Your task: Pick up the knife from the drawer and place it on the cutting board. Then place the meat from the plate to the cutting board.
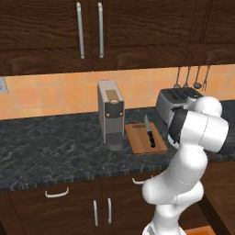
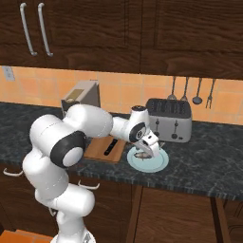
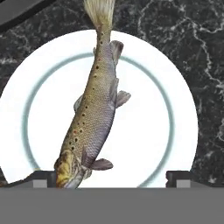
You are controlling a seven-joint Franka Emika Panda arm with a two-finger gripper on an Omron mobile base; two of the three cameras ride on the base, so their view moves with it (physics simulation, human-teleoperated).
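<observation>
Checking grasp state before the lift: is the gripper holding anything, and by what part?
Nothing held. The gripper is open over the meat on the plate, fingertips wide apart, clear of it.

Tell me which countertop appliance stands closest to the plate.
The silver toaster, right behind the plate; the grey coffee machine stands farther off, beyond the cutting board.

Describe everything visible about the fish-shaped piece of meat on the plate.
The slender, fish-shaped piece of meat looks like a whole trout: olive-brown spotted back, silvery-grey flank, small grey fins, a pale fanned tail and a yellowish head. It lies flat on its side on the round, pale blue-white plate, with its tail reaching past the rim. The plate sits on the dark marbled counter in front of the toaster. The pincer hovers open just above it, one fingertip on each side, and does not yet grip it.
</observation>
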